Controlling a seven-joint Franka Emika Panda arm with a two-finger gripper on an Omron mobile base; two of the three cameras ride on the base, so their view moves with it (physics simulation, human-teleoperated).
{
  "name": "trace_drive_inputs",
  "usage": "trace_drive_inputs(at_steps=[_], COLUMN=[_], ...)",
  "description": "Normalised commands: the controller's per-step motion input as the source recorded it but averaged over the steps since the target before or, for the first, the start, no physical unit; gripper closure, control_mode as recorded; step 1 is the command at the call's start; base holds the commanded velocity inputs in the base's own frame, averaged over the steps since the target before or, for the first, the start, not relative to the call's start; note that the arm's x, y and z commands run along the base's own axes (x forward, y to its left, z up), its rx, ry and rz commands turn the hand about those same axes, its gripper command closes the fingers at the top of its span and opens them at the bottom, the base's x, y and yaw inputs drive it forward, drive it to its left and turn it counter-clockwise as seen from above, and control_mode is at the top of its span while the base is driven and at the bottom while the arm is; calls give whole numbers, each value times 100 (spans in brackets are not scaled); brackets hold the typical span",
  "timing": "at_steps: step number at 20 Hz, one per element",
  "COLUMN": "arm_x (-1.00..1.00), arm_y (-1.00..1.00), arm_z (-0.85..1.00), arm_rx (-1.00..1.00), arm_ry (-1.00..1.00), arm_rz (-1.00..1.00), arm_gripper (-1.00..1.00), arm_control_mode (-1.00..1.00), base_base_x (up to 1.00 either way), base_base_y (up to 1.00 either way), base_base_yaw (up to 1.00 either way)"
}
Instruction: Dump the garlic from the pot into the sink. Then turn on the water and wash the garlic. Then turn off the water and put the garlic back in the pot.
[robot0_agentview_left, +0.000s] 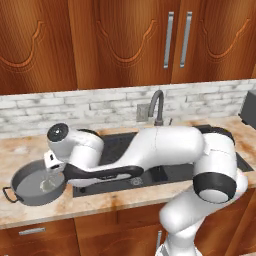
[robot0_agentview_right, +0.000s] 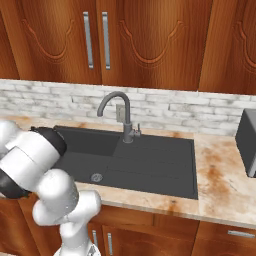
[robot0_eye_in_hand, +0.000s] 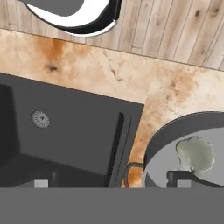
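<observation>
The grey pot (robot0_agentview_left: 22, 196) stands on the counter just left of the sink (robot0_agentview_left: 120, 145). The pale garlic (robot0_agentview_left: 47, 186) lies on the pot's floor. My gripper (robot0_agentview_left: 50, 173) hangs over the pot's right side, jaws wide open and holding nothing. In the hand view the garlic (robot0_eye_in_hand: 195, 153) rests inside the pot (robot0_eye_in_hand: 175, 127), just above one fingertip (robot0_eye_in_hand: 183, 178). The other fingertip is over the sink basin (robot0_eye_in_hand: 65, 131), so the gripper (robot0_eye_in_hand: 113, 181) straddles the pot's rim and dark loop handle (robot0_eye_in_hand: 131, 173). The dark gooseneck faucet (robot0_agentview_right: 120, 112) shows no stream.
The sink (robot0_agentview_right: 130, 160) has a round metal drain (robot0_agentview_right: 96, 177) and a flat draining panel on its right. A dark box-like appliance (robot0_agentview_right: 247, 142) sits on the counter at the far right. Wooden cabinets hang above the brick backsplash.
</observation>
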Motion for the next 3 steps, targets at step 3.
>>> trace_drive_inputs(at_steps=[3], arm_x=[-7], arm_y=[-100], arm_z=[77], arm_rx=[31], arm_ry=[0], arm_rz=[0], arm_gripper=[-100], arm_control_mode=[-100], base_base_x=[0], base_base_y=[0], base_base_yaw=[0])
